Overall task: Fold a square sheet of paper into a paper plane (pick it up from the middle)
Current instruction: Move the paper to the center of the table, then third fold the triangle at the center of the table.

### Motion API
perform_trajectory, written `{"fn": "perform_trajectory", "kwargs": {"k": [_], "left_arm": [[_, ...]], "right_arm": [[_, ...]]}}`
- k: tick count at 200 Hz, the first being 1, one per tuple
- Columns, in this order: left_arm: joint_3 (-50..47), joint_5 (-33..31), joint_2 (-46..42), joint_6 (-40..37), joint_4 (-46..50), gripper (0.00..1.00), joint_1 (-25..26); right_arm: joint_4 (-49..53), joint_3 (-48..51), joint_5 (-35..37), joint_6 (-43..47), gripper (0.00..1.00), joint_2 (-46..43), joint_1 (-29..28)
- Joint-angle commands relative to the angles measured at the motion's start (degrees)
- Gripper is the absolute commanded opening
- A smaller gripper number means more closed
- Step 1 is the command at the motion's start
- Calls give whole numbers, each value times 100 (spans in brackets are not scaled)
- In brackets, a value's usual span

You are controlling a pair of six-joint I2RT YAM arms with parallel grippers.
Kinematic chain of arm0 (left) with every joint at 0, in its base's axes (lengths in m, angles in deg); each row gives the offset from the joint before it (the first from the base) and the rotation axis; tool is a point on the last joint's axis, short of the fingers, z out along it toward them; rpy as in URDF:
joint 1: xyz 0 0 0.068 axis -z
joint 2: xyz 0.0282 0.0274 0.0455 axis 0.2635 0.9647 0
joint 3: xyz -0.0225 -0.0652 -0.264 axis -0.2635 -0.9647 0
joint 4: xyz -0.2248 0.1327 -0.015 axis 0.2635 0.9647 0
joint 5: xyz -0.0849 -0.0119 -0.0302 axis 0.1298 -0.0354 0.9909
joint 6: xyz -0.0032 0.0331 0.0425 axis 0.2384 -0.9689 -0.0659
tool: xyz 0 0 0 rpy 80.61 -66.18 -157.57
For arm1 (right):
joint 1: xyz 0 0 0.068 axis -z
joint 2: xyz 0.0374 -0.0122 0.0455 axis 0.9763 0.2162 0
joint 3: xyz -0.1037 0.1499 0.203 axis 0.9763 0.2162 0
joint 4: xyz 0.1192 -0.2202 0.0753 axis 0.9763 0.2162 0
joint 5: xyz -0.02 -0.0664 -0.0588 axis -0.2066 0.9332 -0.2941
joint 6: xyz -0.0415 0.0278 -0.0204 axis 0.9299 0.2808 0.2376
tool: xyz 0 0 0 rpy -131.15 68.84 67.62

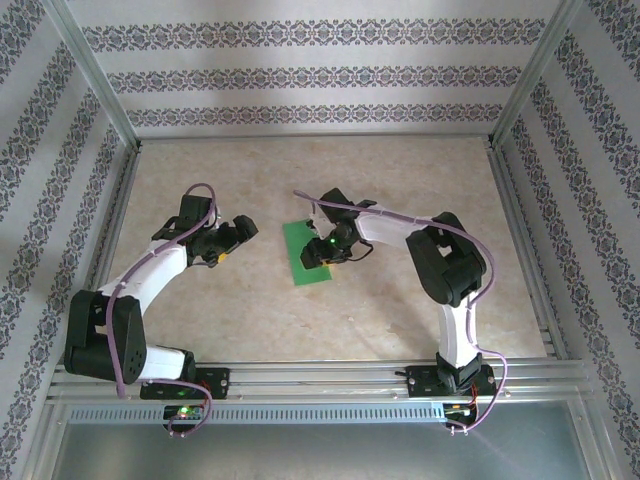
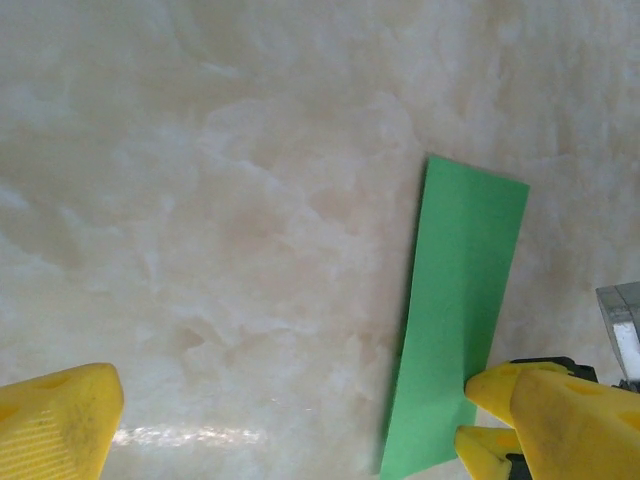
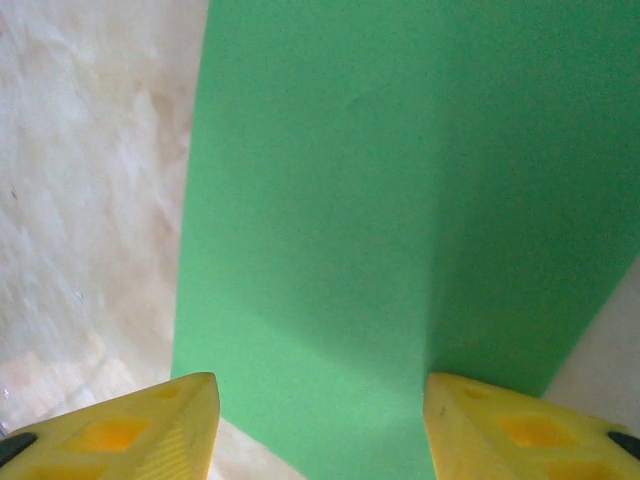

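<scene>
The green sheet [image 1: 306, 255] lies flat on the table [image 1: 400, 180], dead centre between my two arms. From above it reads as a narrow oblong, not a full square, so I judge it's been folded over once. My right wrist camera shows a faint crease running up it, and I can't tell whether that's a raised layer or just a mark.

My right gripper [image 3: 318, 390] hovers low over the near end of the sheet. Its yellow fingers [image 3: 150, 430] are spread apart, with nothing between them but paper below. My left gripper [image 2: 290, 400] is spread wide as well and holds nothing. It sits just off the sheet's left side, both fingers clear of the paper in its own camera.

To do this step well, I should come straight down with the right, pinching along that crease near the middle rather than at a corner. The left fingertip can pin the edge so the thin paper doesn't skate on the smooth marble. I'll close gently, because a hard squeeze would buckle the sheet.
</scene>
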Motion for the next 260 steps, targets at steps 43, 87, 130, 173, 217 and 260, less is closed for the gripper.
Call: {"fn": "perform_trajectory", "kwargs": {"k": [43,87,130,173,217,260], "left_arm": [[-226,775,120,292,-738,100,333],[-387,950,320,634,-1082,100,788],[-515,1068,593,972,-1618,100,1120],[-500,1226,922,1185,-1965,100,1324],[-353,1316,1255,1281,-1960,89,1451],[-223,1386,1582,1436,-1923,70,1483]], "right_arm": [[-1611,1214,851,-2309,69,-1601,-35],[-1975,1347,949,-2839,72,-1281,-67],[-2149,1009,695,-2807,64,-805,20],[-2188,862,532,-2754,61,-423,79],[-2097,959,632,-2772,61,-280,132],[-2154,1227,500,-2910,60,-174,252]]}}
